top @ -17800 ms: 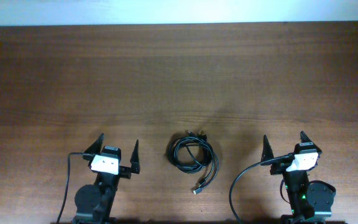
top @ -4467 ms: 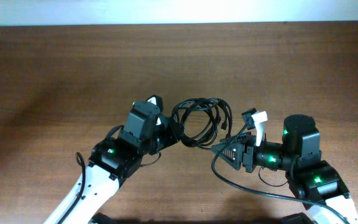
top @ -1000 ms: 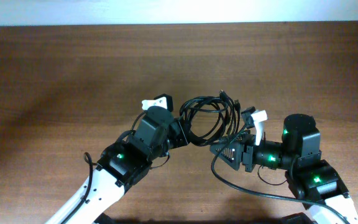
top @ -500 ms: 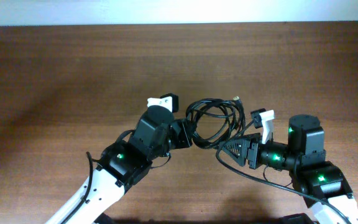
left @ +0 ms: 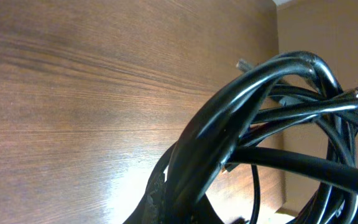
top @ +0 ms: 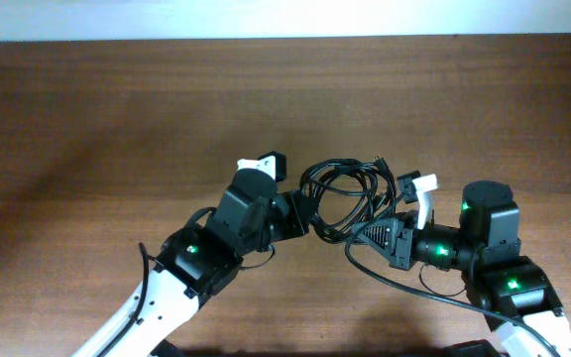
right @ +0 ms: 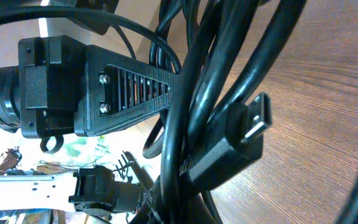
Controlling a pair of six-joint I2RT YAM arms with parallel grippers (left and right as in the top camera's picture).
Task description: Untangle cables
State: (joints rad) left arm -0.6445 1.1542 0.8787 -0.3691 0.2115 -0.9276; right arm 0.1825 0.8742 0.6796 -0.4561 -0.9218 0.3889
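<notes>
The cables (top: pixel 367 190) are a black looped bundle held above the table between both arms. My left gripper (top: pixel 303 211) is shut on the bundle's left side, and in the left wrist view thick strands (left: pixel 241 118) rise out of its jaws (left: pixel 185 208). My right gripper (top: pixel 363 236) is shut on the lower right strands. In the right wrist view the cables (right: pixel 191 93) fill the frame, a black plug (right: pixel 244 134) hangs just past my right gripper (right: pixel 185 211), and a slotted black finger (right: pixel 129 81), seemingly the left arm's, crosses behind.
The brown wooden table (top: pixel 117 119) spreads on all sides, with a pale wall strip along its far edge. A thick black wire (top: pixel 404 288) loops from the right arm near the front edge. Both arms lean in toward the middle.
The right gripper has closed on the bundle's lower right strands. Both grippers have moved in toward the middle, and the bundle has shifted a little to the right. The left gripper has closed on the bundle too.
</notes>
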